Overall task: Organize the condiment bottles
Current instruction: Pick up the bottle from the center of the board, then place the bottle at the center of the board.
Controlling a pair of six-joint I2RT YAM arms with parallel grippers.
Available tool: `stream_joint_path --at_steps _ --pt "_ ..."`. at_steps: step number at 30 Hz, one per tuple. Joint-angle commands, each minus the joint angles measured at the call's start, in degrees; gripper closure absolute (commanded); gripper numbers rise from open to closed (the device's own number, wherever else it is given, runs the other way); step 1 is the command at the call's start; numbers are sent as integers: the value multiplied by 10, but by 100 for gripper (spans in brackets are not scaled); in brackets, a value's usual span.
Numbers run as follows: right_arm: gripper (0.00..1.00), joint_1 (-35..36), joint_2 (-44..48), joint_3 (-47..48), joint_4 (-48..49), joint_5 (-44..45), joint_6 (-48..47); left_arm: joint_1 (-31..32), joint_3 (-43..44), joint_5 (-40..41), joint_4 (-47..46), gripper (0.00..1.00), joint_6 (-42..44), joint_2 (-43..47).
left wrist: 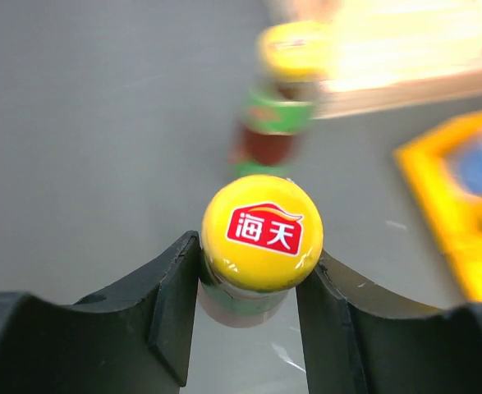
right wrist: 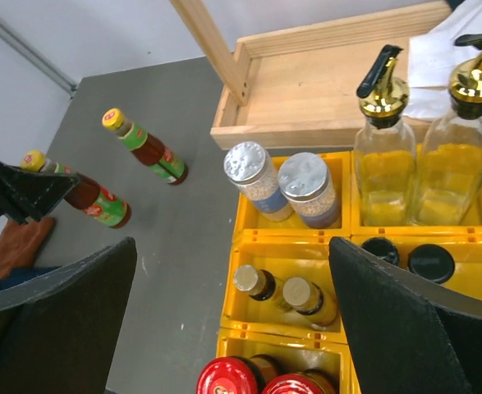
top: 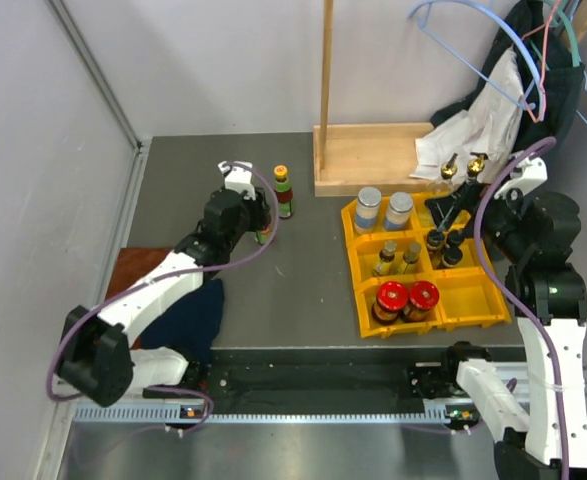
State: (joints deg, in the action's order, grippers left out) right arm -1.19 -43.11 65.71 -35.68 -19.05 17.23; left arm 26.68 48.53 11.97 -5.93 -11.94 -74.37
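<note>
1. Two sauce bottles were out left of the bin (top: 365,318). The left gripper (left wrist: 251,271) had its jaws clamped on the near bottle (left wrist: 261,234), just under its yellow cap. I couldn't tell whether its base touched the table (top: 313,290).
2. The far bottle (top: 283,192) stood free just behind it, close but apart.
3. The right gripper (right wrist: 232,246) hung over the bin, jaws spread wide, holding nothing.
4. The bin held silver-lidded jars (right wrist: 257,176) back-left, clear bottles (right wrist: 384,156) back-right, gold-capped bottles (right wrist: 261,283) middle-left, black-capped bottles (right wrist: 429,263) middle-right and red-lidded jars (right wrist: 228,377) front-left.
5. A wooden tray (top: 373,160) sat just behind the bin, with a post (top: 326,70) rising from its left end. Hangers (top: 473,20) and clothes (top: 473,120) crowded the back right corner.
6. A dark cloth (top: 193,315) and a brown mat (top: 133,270) lay under the left arm, near the front edge. The wall (top: 33,200) ran close along the left side.
7. Bare grey table showed between the sauce bottles and the bin.
</note>
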Motion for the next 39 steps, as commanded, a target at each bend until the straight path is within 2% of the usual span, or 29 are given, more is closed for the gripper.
stream_joint_path --at_steps 1,5,10,15,21,26,33,36,37,39 --pt "1 40 -18 13 0 -23 4 60 16 -41 -17 100 15 80" --pt "1 107 -33 6 9 11 10 85 5 -96 -14 100 14 103" --pt "1 206 -48 -17 47 51 -2 123 -38 -192 -61 100 20 114" --pt "1 297 -58 -56 120 58 -18 176 -39 -195 -73 100 27 82" --pt "1 374 -89 -74 148 93 -31 242 -65 -141 -125 100 24 67" --pt "2 402 -112 -82 160 113 -39 287 -105 -43 -179 100 25 52" --pt "4 428 -132 -98 163 120 -49 328 -136 31 -215 100 33 23" --pt "5 430 -136 -112 172 114 -48 332 -142 39 -216 88 31 19" --pt "5 431 -139 -114 175 113 -47 333 -143 43 -215 74 30 22" --pt "5 432 -143 -117 176 112 -46 334 -146 46 -211 56 26 29"
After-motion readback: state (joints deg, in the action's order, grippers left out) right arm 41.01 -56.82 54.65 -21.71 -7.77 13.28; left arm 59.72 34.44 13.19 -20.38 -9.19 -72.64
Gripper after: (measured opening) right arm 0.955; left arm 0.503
